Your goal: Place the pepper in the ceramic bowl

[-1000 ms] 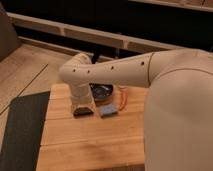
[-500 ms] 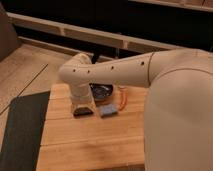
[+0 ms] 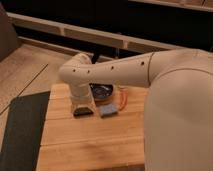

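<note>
Here the pepper (image 3: 122, 98) lies near-to-far beside the bowl (image 3: 102, 91); hand (image 3: 83, 111) above table (image 3: 75, 145), state unclear.

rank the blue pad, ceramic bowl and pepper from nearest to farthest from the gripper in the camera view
The gripper points down over the wooden table.
1. blue pad, beside it toward image right, and ceramic bowl, just behind it: too close to call.
2. pepper, farthest, at the bowl's right side.

Orange pepper (image 3: 123, 98) lies beside ceramic bowl (image 3: 103, 91), end effector (image 3: 83, 110) nearby.
</note>
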